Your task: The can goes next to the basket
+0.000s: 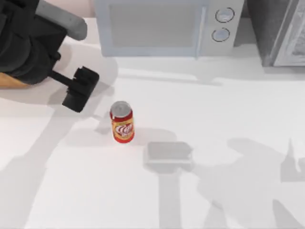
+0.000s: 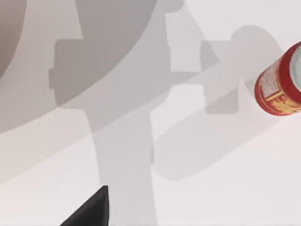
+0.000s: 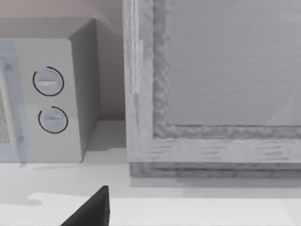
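Left gripper (image 1: 80, 89) hovers up-left of the can (image 1: 122, 122), not touching it.

Can stands upright on the white table (image 1: 228, 119), just beside the gripper; whether its fingers are apart, I cannot tell. Basket (image 1: 10, 81) edge peeks behind the arm.

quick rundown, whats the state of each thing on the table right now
can: upright on the table, free, nothing gripping it
left claw: beside the can toward the top view's left, apart from it
basket: a tan edge at the top view's left, mostly under the left arm
microwave: at the table's back, door shut
grey cabinet: back right corner
flat grey shape: a shadow near the can
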